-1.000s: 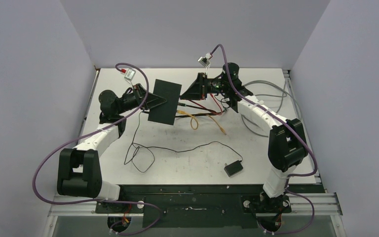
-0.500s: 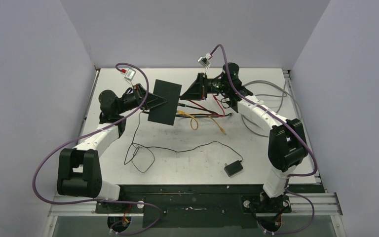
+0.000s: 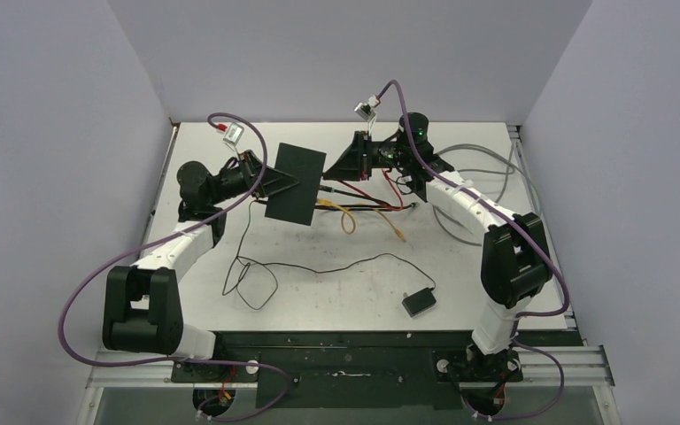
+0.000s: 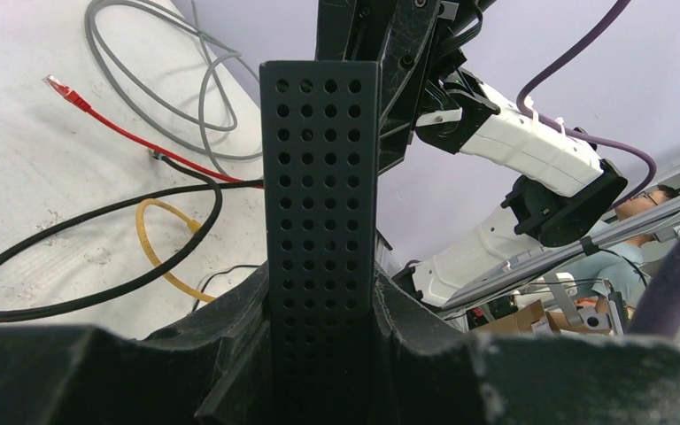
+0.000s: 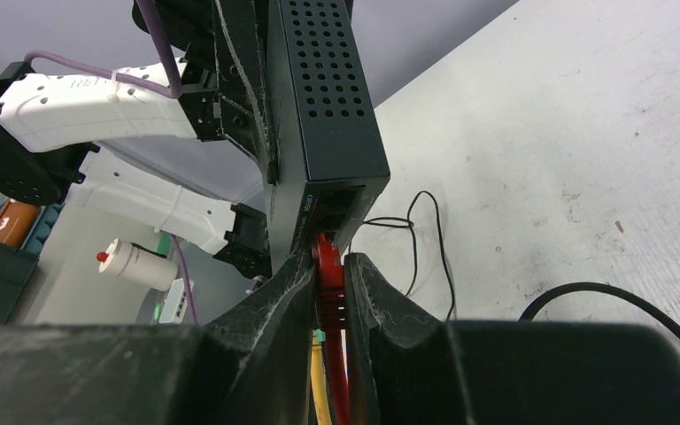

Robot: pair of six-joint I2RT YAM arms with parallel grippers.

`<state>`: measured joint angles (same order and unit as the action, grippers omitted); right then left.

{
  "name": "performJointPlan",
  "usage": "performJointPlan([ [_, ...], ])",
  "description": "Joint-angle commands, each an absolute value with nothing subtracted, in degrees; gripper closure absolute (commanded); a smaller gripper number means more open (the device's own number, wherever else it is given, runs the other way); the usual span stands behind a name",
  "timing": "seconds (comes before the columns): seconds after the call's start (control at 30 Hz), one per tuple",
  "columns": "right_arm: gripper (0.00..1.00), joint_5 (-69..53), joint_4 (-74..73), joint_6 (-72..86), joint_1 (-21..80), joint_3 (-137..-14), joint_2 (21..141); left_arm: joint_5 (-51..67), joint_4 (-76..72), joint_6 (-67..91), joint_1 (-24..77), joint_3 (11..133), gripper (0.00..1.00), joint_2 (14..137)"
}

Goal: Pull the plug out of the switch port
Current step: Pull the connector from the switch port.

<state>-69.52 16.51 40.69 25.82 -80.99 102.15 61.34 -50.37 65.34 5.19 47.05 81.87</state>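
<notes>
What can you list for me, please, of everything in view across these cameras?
switch: one, matte black, centre back, held between the two grippers
red plug: one, red, at the switch's port, between the right gripper's fingers
yellow cable: one, yellow, looped on the table right of the switch
black cable: one, black, beside the yellow cable
grey cable: one, grey, looped at the back right
adapter block: one, black, front right
thin cord: one, black, running left from the adapter block
table: one, white
left gripper: shut on the switch's edge
right gripper: shut on the red plug
</notes>
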Motion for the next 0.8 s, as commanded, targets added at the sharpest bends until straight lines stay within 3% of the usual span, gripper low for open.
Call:
performJointPlan([
  [0.0, 0.95, -71.2, 16.1, 36.9, 25.5, -81.5, 102.3, 57.8, -57.2, 66.1, 4.4, 49.3, 1.0, 79.6],
  [0.77, 0.95, -70.5, 8.4, 30.8, 24.1, -81.1, 99.8, 56.4, -63.6, 69.8, 3.3, 47.8, 1.0, 78.6],
])
